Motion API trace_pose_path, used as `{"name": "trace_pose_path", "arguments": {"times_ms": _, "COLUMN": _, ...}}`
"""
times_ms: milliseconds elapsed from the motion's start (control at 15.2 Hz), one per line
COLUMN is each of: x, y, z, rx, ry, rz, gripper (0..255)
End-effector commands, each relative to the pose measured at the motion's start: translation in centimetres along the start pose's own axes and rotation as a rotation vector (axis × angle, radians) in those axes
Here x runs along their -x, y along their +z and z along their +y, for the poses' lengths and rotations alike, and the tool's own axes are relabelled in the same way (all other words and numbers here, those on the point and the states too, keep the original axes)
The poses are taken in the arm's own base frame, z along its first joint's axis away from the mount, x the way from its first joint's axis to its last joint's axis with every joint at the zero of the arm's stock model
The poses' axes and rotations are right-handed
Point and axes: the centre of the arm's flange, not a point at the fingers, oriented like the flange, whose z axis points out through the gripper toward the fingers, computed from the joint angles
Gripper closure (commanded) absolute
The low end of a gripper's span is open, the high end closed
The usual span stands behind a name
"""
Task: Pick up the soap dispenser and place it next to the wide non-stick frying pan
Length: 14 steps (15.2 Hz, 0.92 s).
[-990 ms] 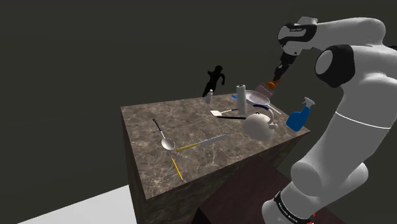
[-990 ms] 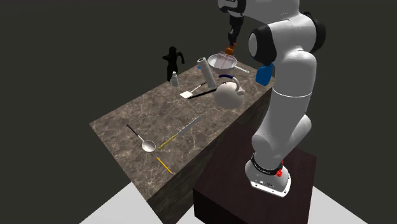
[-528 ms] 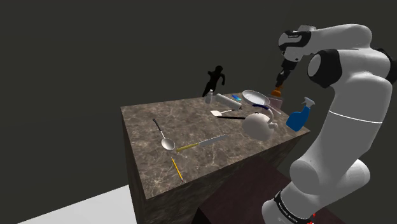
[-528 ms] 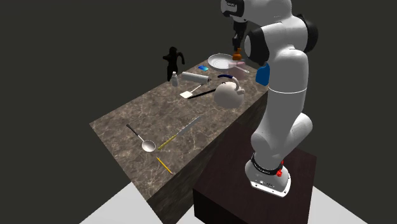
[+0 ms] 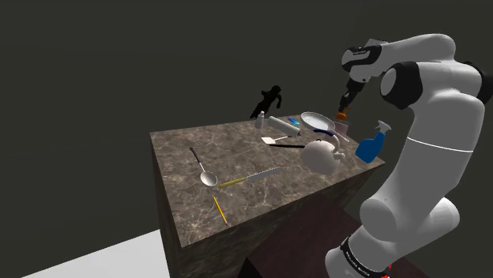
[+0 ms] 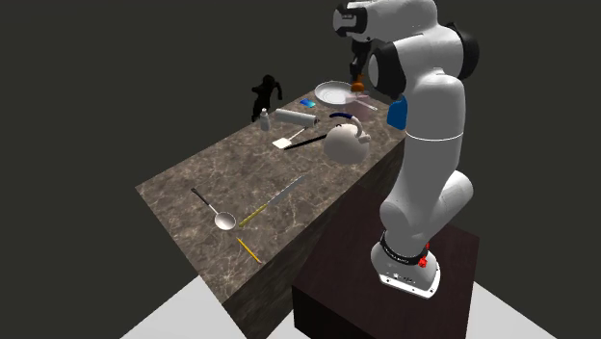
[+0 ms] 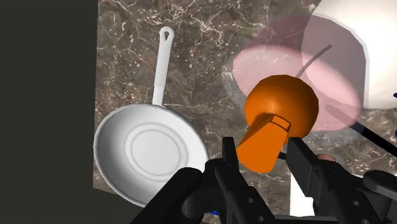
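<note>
Hanging over the bench's far corner, shoulder view: jaws atop the soap dispenser, just beside the white frying pan. Second exterior view: soap dispenser next to frying pan, same corner. Wrist view: jaws clamped on the orange pump spout, pinkish body beneath.

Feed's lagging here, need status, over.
Gripper shut on dispenser pump. Dispenser right beside pan. Kettle close, not blocking.
</note>
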Motion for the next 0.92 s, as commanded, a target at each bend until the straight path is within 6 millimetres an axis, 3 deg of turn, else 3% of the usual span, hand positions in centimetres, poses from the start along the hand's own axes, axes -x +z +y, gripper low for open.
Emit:
{"name": "trace_pose_path", "arguments": {"times_ms": 0, "x": 0.5, "y": 2.9, "z": -1.3, "rx": -0.073, "ry": -0.004, "rz": -0.047, "gripper": 255}}
{"name": "trace_pose_path", "arguments": {"times_ms": 330, "x": 0.6, "y": 5.7, "z": -1.5, "rx": -0.073, "ry": -0.004, "rz": -0.047, "gripper": 255}}
{"name": "trace_pose_path", "arguments": {"times_ms": 858, "x": 0.6, "y": 5.7, "z": -1.5, "rx": -0.073, "ry": -0.004, "rz": -0.047, "gripper": 255}}
